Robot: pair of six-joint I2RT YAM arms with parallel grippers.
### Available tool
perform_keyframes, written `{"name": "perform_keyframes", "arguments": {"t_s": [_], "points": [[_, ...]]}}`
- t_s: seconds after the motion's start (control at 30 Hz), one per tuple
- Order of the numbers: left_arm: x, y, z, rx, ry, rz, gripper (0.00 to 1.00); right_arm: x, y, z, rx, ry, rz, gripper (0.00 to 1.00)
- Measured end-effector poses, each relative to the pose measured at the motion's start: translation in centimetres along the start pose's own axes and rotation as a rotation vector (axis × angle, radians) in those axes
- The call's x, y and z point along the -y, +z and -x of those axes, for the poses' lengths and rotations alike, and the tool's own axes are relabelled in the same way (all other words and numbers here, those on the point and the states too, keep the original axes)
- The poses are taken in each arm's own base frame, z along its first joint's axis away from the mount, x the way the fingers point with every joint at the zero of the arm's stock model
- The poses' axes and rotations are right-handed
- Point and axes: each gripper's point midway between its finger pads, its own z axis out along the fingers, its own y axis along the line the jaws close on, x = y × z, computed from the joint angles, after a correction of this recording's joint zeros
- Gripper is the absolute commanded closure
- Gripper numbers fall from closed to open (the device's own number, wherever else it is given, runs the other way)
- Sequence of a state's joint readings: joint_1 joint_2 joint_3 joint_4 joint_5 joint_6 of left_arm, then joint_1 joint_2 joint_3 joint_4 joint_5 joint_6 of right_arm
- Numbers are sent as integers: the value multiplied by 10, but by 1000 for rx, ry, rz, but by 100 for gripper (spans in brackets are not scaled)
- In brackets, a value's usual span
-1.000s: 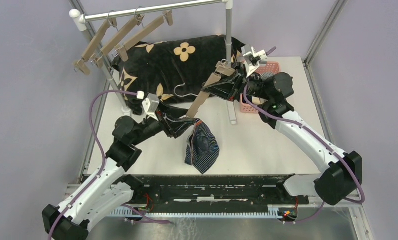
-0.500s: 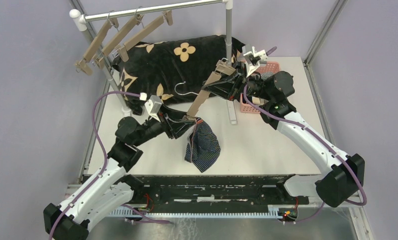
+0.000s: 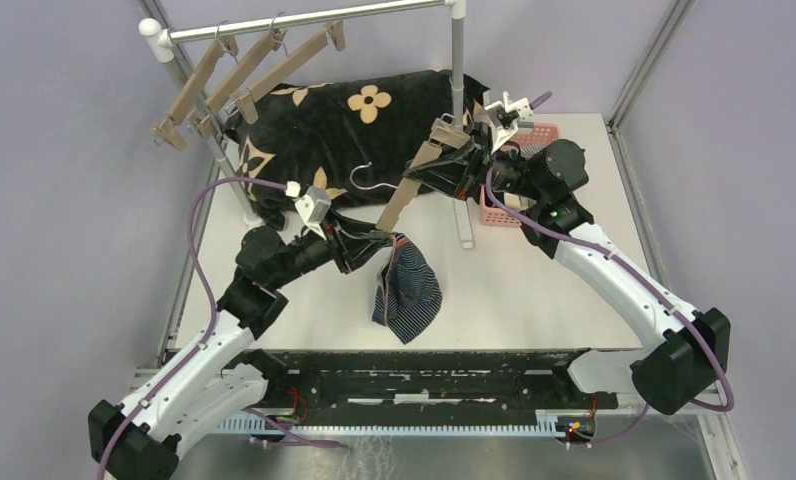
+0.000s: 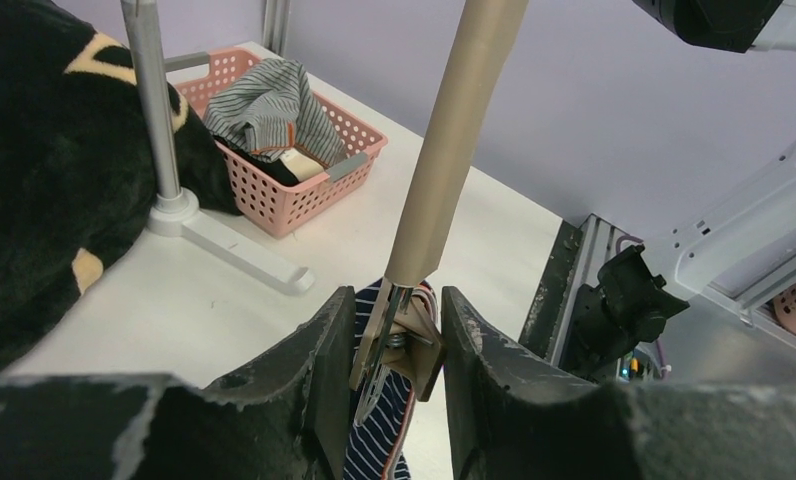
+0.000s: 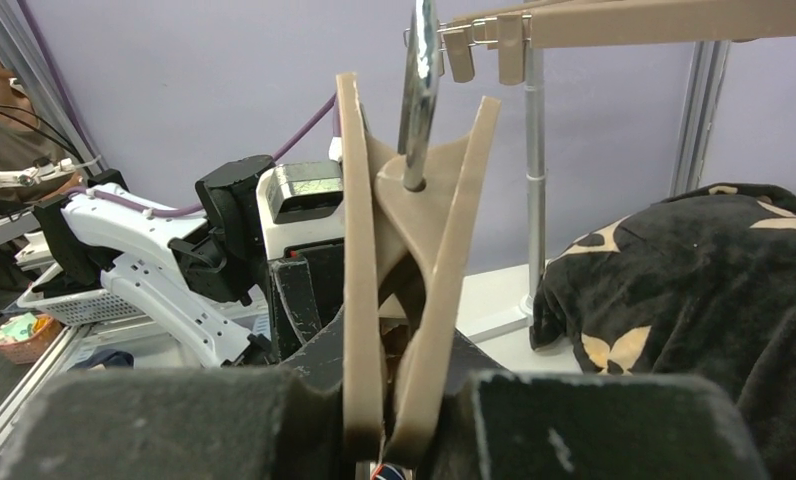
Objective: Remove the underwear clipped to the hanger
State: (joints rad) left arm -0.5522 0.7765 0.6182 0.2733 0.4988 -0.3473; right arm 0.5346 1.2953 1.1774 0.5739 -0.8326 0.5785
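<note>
The right gripper is clamped on the tan wooden hanger near its hook. It holds the hanger tilted, so the long axis slants down toward the left arm. The navy striped briefs hang from the hanger's low end, straight below the left gripper. That gripper's jaws stand narrow on the hanger's clip, touching both flanks. The left arm is much the nearer, so squeezing the clip open looks like its job.

- hanger: matt tan, smooth; its hook glossy metal;
- underwear: soft striped cloth;
- black cloth: thick plush pile;
- basket: pink plastic lattice;
- left gripper fingers: matt black, scuffed, rough;
- pole: shiny smooth metal;
- table: smooth matt white
</note>
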Motion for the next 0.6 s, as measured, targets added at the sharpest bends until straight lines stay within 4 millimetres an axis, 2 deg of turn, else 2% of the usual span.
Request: {"name": "perform_keyframes", "arguments": {"t_s": [0.3, 0.6], "points": [[1, -2, 18, 29, 61, 16, 34, 2, 1, 5, 11, -28, -12, 99], [5, -6, 20, 43, 76, 6, 33, 0, 3, 16, 29, -45, -9, 99]]}}
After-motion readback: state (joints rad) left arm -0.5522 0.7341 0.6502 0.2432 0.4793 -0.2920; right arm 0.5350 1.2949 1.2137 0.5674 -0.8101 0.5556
